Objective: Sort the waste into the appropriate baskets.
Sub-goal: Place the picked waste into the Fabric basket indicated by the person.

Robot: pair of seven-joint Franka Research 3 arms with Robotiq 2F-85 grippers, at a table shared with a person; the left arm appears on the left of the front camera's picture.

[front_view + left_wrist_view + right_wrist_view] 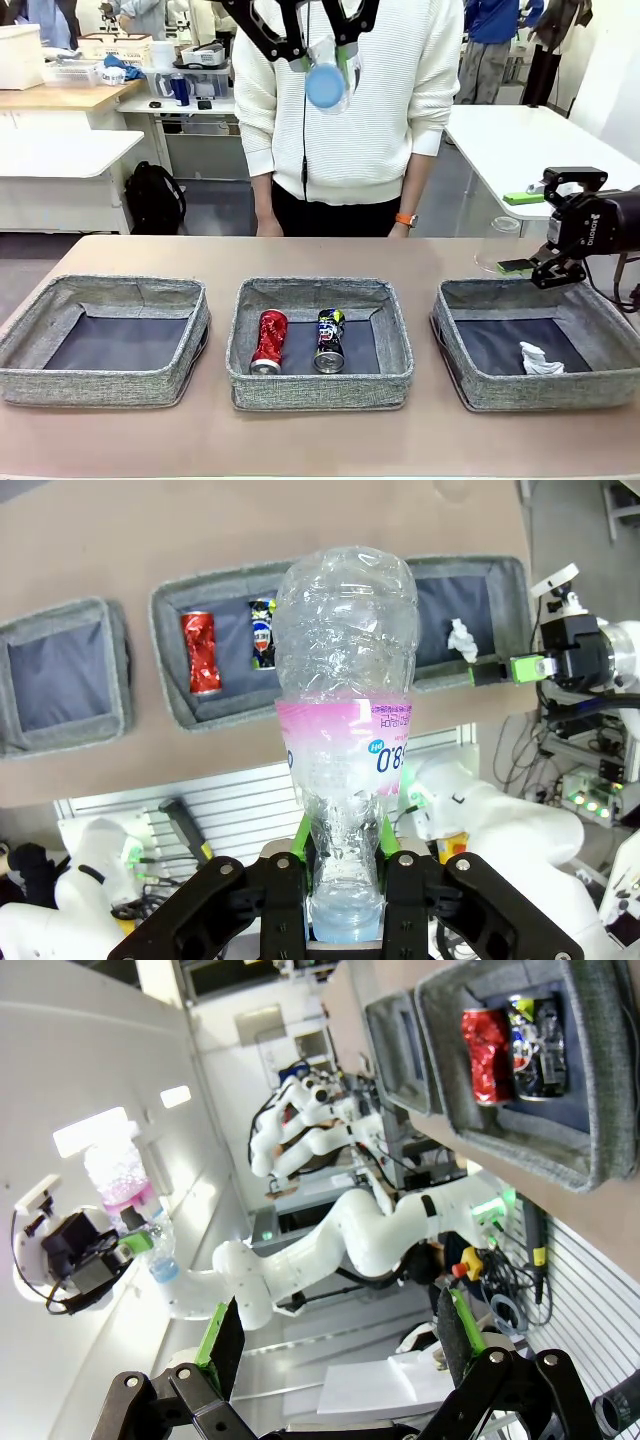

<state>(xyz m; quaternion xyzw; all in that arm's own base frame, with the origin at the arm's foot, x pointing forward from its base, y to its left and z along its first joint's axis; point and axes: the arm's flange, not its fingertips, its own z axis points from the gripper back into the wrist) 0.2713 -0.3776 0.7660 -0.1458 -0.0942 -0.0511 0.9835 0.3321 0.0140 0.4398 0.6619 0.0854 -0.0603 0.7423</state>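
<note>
Overhead in the front view, the left gripper (325,62), its arm cut off by the top edge, clamps the clear plastic bottle (326,86). Left wrist view: green pads (300,842) grip the bottle's neck, and the bottle partly hides the middle basket (230,716). Right wrist view: the right gripper (338,1318) is spread wide and empty.

Three grey woven baskets, dark flat bottoms, in a row: left basket (105,385), middle basket (320,385), right basket (540,395). In the middle basket a red drink can (269,341) and a dark multicoloured drink can (329,340) lie side by side, apart; a small white paper wad (540,359) lies in the right basket, and a clear plastic cup (500,245) stands on the table (320,255) just beyond it. The crinkled clear plastic bottle (345,730), pinkish label, hangs high above the baskets, its blue-capped end clamped in my left gripper (345,840).
</note>
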